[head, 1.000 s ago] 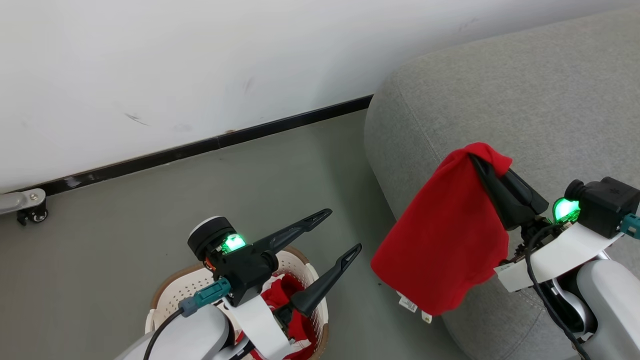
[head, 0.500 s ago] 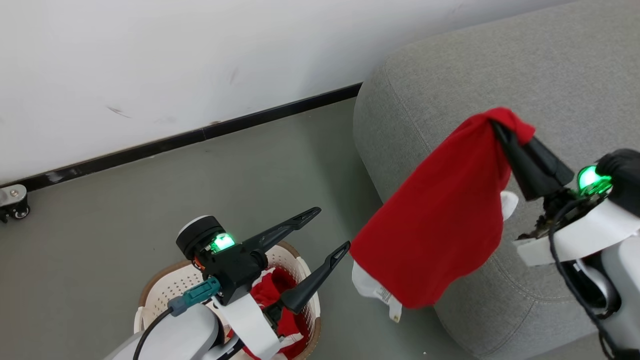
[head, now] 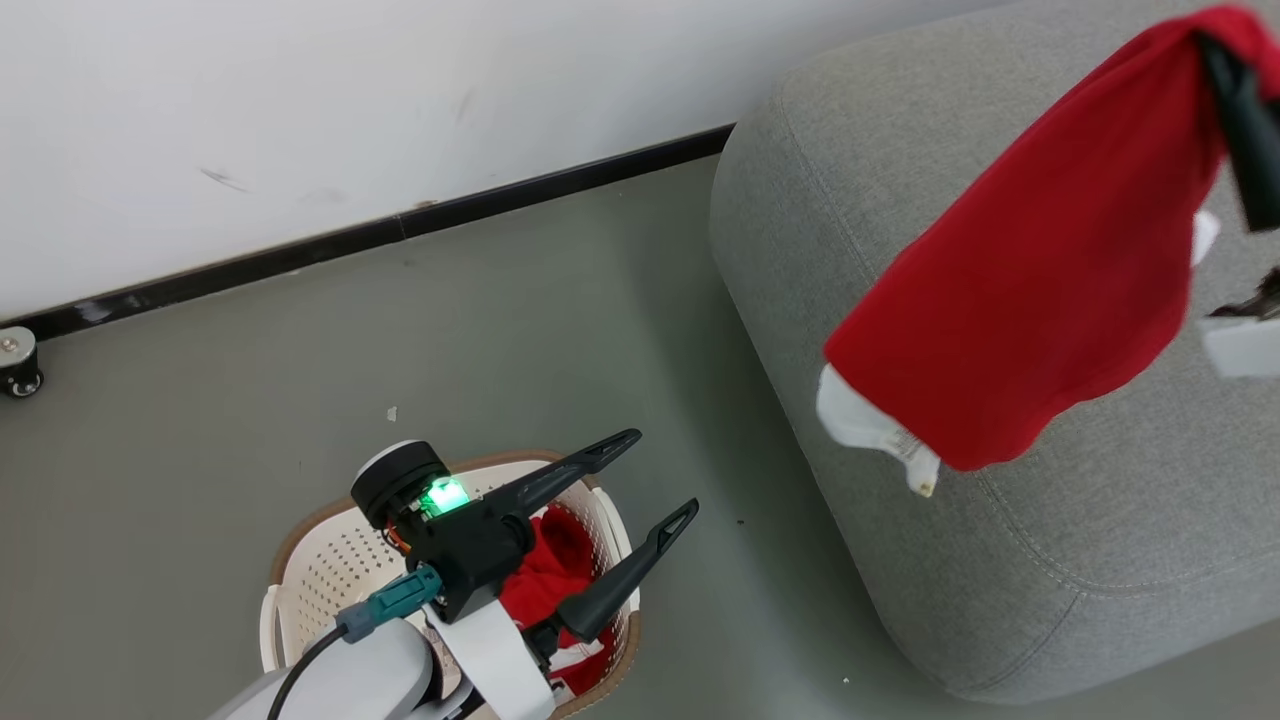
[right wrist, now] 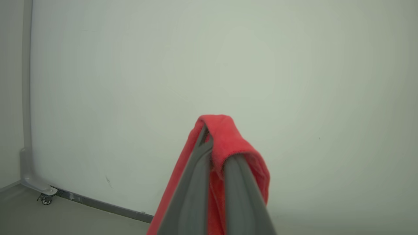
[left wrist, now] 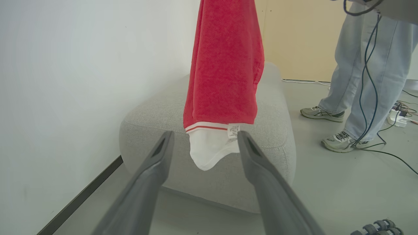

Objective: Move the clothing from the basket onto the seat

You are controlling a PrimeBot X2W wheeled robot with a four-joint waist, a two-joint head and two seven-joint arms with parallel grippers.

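Note:
A red garment (head: 1050, 280) with a white cuff and a small label hangs from my right gripper (head: 1215, 60), which is shut on its top fold high over the grey seat (head: 800, 200). The right wrist view shows the fabric (right wrist: 228, 140) draped over the closed fingertips of that gripper (right wrist: 212, 143). My left gripper (head: 664, 470) stands open and empty above the cream basket (head: 300, 560), where more red clothing (head: 545, 575) lies. In the left wrist view, the open left gripper (left wrist: 205, 137) faces the hanging garment (left wrist: 225, 65) and the seat (left wrist: 153, 114).
A white wall with a black baseboard (head: 400, 225) runs behind the grey floor. A caster wheel (head: 15, 365) sits at the far left. A person's legs (left wrist: 369, 75) stand beyond the seat, with cables (left wrist: 388, 153) on the floor.
My right gripper has lifted the red garment up and to the right, from beside the seat's edge to over the seat. The head view shifted slightly. The left gripper stays open over the basket.

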